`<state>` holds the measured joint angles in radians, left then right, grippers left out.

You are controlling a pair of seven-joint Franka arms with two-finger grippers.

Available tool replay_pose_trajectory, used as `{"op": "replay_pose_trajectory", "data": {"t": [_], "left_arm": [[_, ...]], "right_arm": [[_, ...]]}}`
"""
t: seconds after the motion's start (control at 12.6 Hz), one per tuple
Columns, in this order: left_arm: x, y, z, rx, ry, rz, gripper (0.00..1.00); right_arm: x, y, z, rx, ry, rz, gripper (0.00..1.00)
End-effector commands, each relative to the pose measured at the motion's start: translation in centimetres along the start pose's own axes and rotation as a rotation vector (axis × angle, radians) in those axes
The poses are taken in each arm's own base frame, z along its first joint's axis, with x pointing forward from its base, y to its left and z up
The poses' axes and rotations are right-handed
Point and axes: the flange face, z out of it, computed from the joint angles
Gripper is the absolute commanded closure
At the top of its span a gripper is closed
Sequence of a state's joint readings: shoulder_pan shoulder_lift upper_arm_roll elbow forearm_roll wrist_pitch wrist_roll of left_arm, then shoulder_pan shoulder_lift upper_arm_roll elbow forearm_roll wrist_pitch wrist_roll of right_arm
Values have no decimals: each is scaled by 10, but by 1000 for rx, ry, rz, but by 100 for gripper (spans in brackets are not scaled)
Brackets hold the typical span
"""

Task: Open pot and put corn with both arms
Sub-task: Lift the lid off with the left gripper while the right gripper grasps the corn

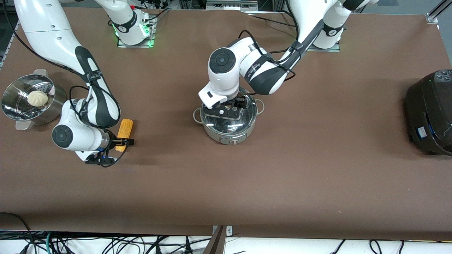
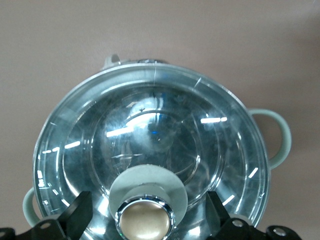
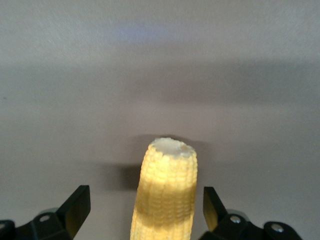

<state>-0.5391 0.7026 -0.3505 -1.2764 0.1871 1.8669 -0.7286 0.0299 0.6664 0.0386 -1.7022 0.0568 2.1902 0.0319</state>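
Observation:
The steel pot (image 1: 229, 134) stands at the table's middle with its clear glass lid (image 1: 247, 116) on. My left gripper (image 1: 231, 106) hangs over the lid, open, fingers either side of the copper-coloured knob (image 2: 145, 220) without touching it. The lid (image 2: 150, 130) fills the left wrist view. The yellow-orange corn cob (image 1: 125, 129) lies on the table toward the right arm's end. My right gripper (image 1: 123, 142) is low at the cob's end nearer the front camera, open, fingers apart on either side of the cob (image 3: 167, 195) with gaps on both sides.
A perforated steel steamer basket (image 1: 14, 106) holding a pale bun (image 1: 37, 98) stands at the right arm's end. A large black cooker (image 1: 430, 113) stands at the left arm's end. Bare brown table lies between the corn and the pot.

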Motion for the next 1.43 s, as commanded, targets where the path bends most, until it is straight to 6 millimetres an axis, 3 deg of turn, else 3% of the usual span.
{"op": "replay_pose_trajectory", "data": {"t": [0.0, 0.08, 0.16, 0.24, 0.4, 0.56, 0.72, 0.8, 0.96, 1.04, 1.19, 1.35], "left_arm": [[-3, -4, 3, 41, -1, 84, 44], [-1, -7, 0, 35, -2, 109, 67], [-1, -8, -2, 37, -8, 106, 85], [-2, -8, -6, 35, -16, 99, 94], [0, -23, -38, 16, -51, 60, 94], [24, -85, -95, -13, -98, -37, 94], [26, -144, -148, 28, -117, -104, 92], [28, -189, -167, 45, -130, -107, 92], [45, -286, -156, 35, -197, 58, 92], [55, -331, -139, 32, -228, 100, 92], [72, -402, -77, 12, -228, 124, 90], [67, -435, 8, 25, -193, 173, 88]], "right_arm": [[-12, 1, -3, 11, -9, -11, 0], [-17, 3, 1, 10, -28, -14, 0], [-21, 4, 0, 10, -59, -13, 0], [-25, 7, -6, 9, -86, -9, 0], [-34, 10, -9, 8, -144, -4, 0], [-36, 13, -9, 7, -162, 0, 0], [-36, 16, -2, 9, -167, 6, 4], [-38, 17, 4, 9, -171, 9, 4], [-40, 19, 9, 9, -165, 11, 5], [-41, 19, 12, 9, -162, 12, 15], [-42, 19, 19, 8, -146, 12, 65], [-42, 18, 17, 8, -142, 12, 100]]}}
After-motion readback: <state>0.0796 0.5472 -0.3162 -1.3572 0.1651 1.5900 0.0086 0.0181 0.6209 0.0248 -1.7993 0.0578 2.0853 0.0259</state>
